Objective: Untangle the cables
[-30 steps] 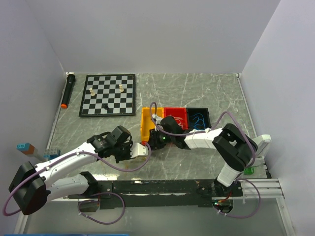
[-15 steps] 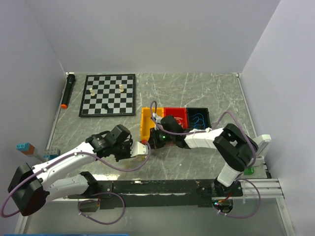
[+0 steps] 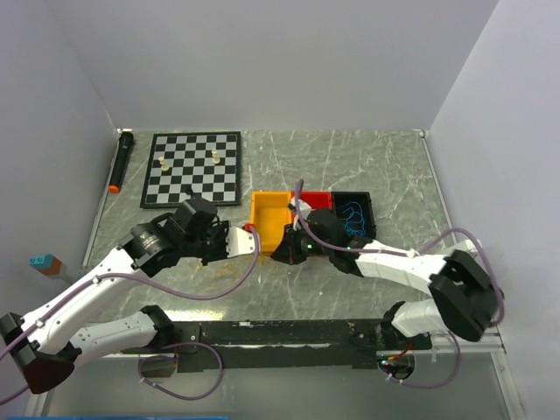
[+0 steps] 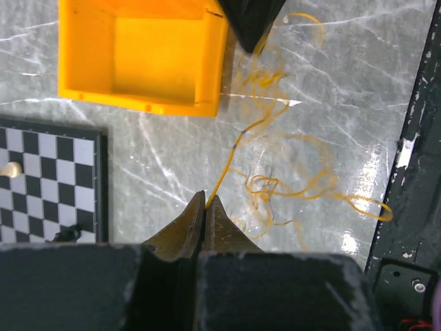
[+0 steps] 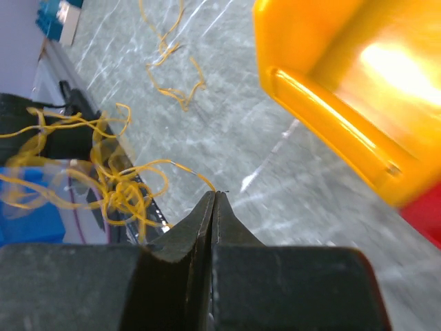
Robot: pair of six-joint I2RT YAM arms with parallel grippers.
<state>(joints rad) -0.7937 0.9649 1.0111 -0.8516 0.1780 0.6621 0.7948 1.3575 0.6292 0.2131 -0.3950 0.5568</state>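
Note:
The cables in play are thin curly yellow strands lying in loose loops on the marble table. My left gripper is shut on one yellow strand, which runs slack up toward the right gripper's dark tip. In the right wrist view my right gripper is shut on a yellow strand that leads to a hanging tangle. More loose strands lie on the table beyond. From above, the left gripper and right gripper stand close together in front of the yellow bin.
A red bin and a black bin holding a blue cable stand right of the yellow bin. A chessboard with a few pieces lies at back left, a black marker beside it. The black rail runs along the near edge.
The right gripper has shut on a yellow strand and its arm has swung out to the right. The left arm has moved back and up, its strand hanging slack.

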